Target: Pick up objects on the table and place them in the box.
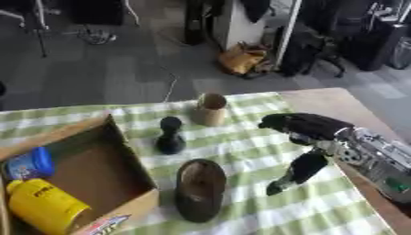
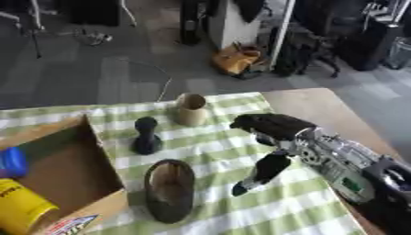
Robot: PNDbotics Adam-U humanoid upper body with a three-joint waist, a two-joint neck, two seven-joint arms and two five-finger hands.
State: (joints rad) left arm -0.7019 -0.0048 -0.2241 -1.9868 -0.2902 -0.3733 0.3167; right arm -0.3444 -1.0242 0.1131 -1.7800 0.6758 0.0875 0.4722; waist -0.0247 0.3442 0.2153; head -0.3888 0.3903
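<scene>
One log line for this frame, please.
right hand open above cloth, empty | brown pot, black pawn, cup on table | bottles in box

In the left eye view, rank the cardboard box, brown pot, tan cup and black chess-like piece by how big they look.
1. Cardboard box, clearly largest.
2. Brown pot, though it lies nearer the camera.
3. Black piece and tan cup look alike; the cup stands farther back, so no ranking.

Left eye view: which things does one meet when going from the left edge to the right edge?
Blue container in the cardboard box → black pawn-shaped piece → brown pot → right hand. The yellow bottle and the tan cup overlap others in the order, so I leave them out.
</scene>
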